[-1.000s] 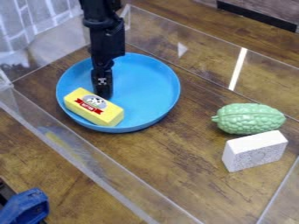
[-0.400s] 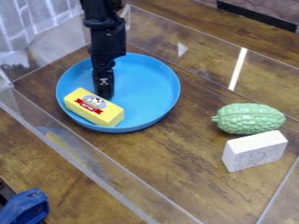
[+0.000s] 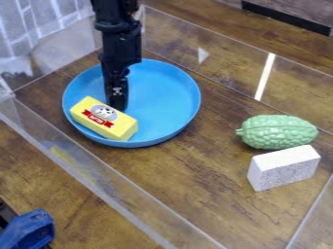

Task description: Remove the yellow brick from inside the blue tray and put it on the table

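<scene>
Yellow brick (image 3: 104,117) lay unlifted in the blue tray (image 3: 176,102), the open, empty tool (image 3: 117,100) beside it needing to straddle and close.

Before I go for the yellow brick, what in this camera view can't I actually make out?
- End effector: dark and narrow against the blue tray; its finger gap and whether it touches the tray floor aren't clear.
- Yellow brick: label print too small to read.
- Arm above the end effector: cut off by the top edge.
- Blue object at bottom left: cut off by the frame corner, unidentifiable.
- Table: glare from the clear sheet blurs the surface.
</scene>
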Controlling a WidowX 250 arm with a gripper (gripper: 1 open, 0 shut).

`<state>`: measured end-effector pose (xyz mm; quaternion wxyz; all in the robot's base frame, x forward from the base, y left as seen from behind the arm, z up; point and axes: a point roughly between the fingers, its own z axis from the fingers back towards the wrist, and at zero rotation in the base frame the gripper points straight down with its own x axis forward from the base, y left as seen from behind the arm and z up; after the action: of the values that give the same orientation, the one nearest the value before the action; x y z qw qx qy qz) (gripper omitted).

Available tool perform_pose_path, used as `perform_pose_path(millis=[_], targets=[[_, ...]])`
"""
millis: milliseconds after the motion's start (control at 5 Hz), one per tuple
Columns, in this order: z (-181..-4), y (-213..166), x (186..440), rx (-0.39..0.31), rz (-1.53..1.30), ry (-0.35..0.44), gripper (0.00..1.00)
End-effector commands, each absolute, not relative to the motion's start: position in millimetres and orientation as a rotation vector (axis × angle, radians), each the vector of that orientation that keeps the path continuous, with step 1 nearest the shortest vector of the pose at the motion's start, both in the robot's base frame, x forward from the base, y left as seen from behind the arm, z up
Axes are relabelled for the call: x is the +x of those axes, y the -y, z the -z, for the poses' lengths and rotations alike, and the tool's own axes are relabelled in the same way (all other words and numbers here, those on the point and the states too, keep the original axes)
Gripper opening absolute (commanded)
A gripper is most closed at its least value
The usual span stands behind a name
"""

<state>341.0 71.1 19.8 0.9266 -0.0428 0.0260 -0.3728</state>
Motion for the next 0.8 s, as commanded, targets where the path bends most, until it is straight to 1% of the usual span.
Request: perform_pose_path(millis=[0,600], targets=[[-1.7,-45.6,322.6,-0.153,0.793,-0.145,1.0],[1.1,-39.0,326.4,-0.158,0.793,-0.165,1.0]])
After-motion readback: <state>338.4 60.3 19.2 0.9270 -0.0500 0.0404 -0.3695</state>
